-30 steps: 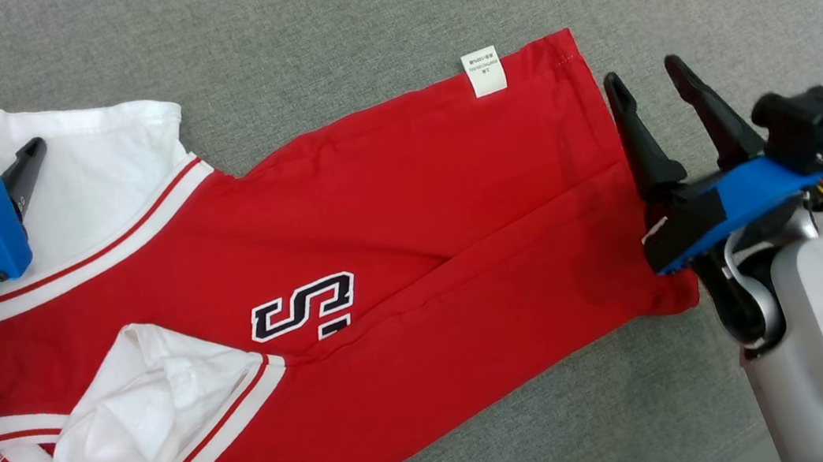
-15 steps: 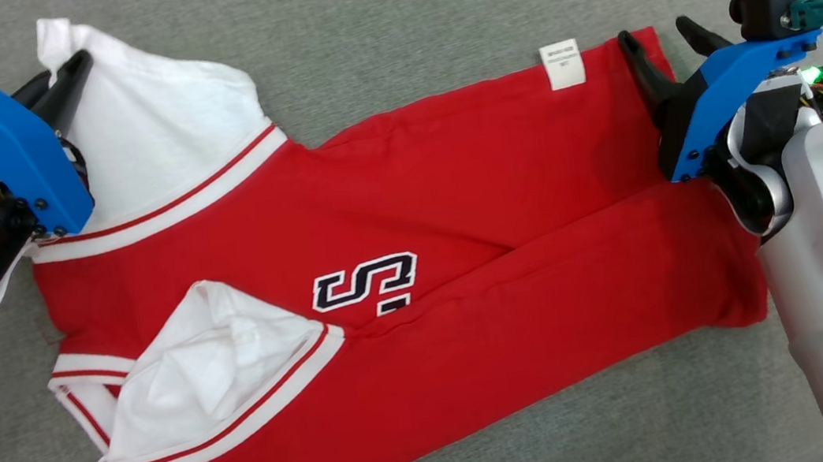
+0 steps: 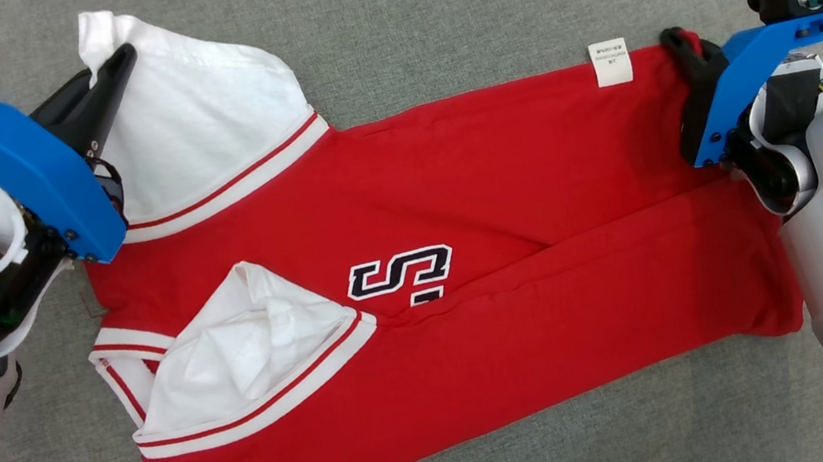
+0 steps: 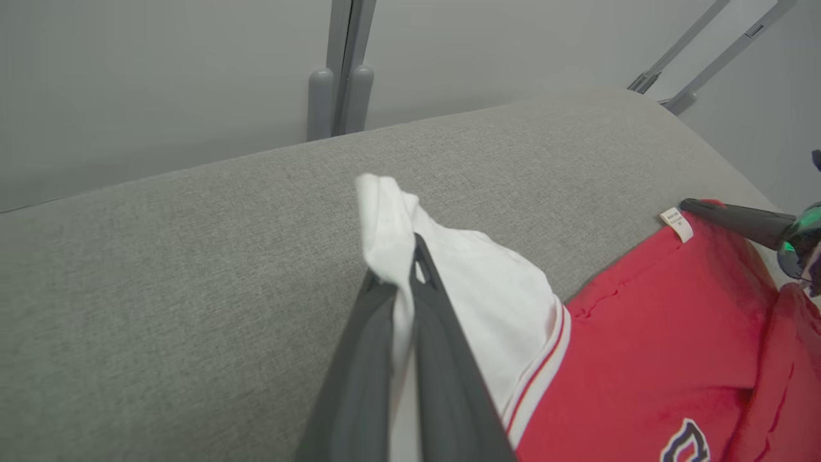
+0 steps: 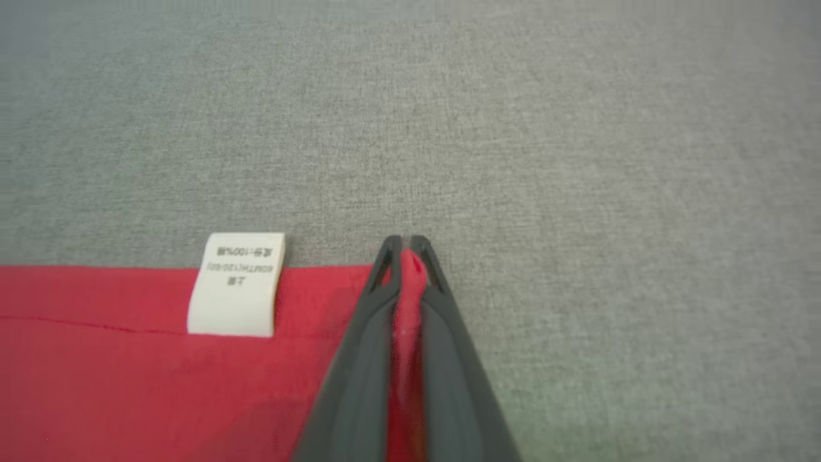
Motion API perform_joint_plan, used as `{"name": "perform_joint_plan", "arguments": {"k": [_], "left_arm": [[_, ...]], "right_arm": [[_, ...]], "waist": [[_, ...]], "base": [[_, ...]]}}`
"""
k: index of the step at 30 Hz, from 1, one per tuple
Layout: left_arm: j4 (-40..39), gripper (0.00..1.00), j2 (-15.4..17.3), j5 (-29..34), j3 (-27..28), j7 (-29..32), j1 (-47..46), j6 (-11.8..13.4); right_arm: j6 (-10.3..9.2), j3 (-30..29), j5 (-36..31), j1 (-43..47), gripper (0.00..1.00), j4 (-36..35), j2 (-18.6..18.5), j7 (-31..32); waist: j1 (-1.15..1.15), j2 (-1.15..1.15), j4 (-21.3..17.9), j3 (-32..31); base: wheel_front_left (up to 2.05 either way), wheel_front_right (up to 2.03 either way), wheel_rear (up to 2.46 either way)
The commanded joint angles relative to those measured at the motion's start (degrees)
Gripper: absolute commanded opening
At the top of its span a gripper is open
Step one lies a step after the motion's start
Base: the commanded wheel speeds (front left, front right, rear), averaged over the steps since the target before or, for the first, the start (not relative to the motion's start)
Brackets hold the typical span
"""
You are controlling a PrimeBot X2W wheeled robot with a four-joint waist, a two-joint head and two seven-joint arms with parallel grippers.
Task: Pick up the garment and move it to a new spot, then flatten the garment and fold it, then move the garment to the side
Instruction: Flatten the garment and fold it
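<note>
Left pincer pinches the white sleeve; right pincer pinches the red shirt's hem corner. Shirt lies spread between them. Tag just beside right pincer, "100%" legible; chest letter "S".

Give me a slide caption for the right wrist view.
Right pincer shut on a corner of the red garment, beside its white label, on a grey fabric surface.
</note>
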Motion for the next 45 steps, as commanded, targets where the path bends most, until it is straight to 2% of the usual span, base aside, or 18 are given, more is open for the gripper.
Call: {"name": "perform_joint_plan", "arguments": {"k": [1,8,12,17,26,33,34,35,36,37,38,45], "left_arm": [[-0.75,0.0,0.34,-0.26,0.4,-0.96,1.09,-0.29],[-4.3,0.0,0.61,-1.26,1.33,-5.59,6.66,-0.56],[-7.03,0.0,0.8,-2.0,1.23,-8.65,11.89,-0.94],[-10.53,0.0,0.62,-2.71,1.09,-12.67,19.73,-0.2],[-12.75,0.0,-1.39,-3.22,0.52,-20.24,31.39,0.82],[-10.25,0.0,-3.35,-2.3,-0.53,-26.54,38.63,0.62],[-9.52,0.0,-3.75,-1.85,-0.7,-27.62,39.29,0.54],[-8.83,0.05,-4.42,-1.67,-0.99,-28.61,39.9,0.41],[-7.96,0.35,-4.93,-1.43,-1.19,-29.65,40.54,0.19],[-7.15,0.77,-5.38,-1.32,-1.26,-30.73,40.91,0.11],[-6.33,1.0,-5.99,-1.37,-1.26,-31.87,41.23,0.01],[-3.94,1.0,-9.43,-2.17,0.56,-38.36,43.87,-0.34]], "right_arm": [[0.01,0.1,0.12,0.19,0.0,0.01,-0.62,-1.7],[0.01,1.59,1.28,3.39,0.0,-1.74,-2.08,-7.22],[0.01,2.12,2.48,7.46,0.0,-4.7,-3.68,-9.77],[0.01,0.58,3.21,13.96,0.0,-8.48,-4.77,-11.93],[0.01,-3.8,3.61,23.97,0.0,-15.09,-3.27,-14.02],[0.01,-6.24,2.15,30.63,0.0,-18.49,-1.42,-15.79],[0.01,-6.79,1.94,31.36,0.07,-18.62,-1.1,-16.23],[0.01,-7.41,1.67,32.07,0.22,-18.63,-0.76,-16.79],[0.01,-7.68,1.33,32.78,0.38,-18.58,-0.4,-17.29],[0.01,-7.89,0.82,33.46,0.75,-18.55,-0.16,-17.99],[0.01,-8.25,0.6,34.16,1.0,-18.42,0.29,-18.65],[0.01,-10.66,0.97,38.47,1.0,-18.3,2.91,-22.42]], "waist": [[0.0,0.0,0.09,-0.48],[0.0,0.0,1.45,-4.53],[0.0,0.0,2.76,-7.51],[0.0,0.0,4.17,-10.24],[0.0,0.0,5.47,-12.52],[0.0,0.0,5.77,-14.02],[0.0,0.0,5.82,-14.24],[0.0,0.0,5.9,-14.5],[0.0,0.0,6.0,-14.84],[0.0,0.0,6.03,-15.15],[0.0,0.0,6.02,-15.51],[0.0,0.0,6.13,-17.9]], "base": [[0.0,0.0,0.0],[0.0,0.0,0.0],[0.0,0.0,0.0],[0.0,0.0,0.0],[0.0,0.0,0.0],[0.0,0.0,0.0],[0.0,0.0,0.0],[0.0,0.0,0.0],[0.0,0.0,0.0],[0.0,0.0,0.0],[0.0,0.0,0.0],[0.0,0.0,0.0]]}}
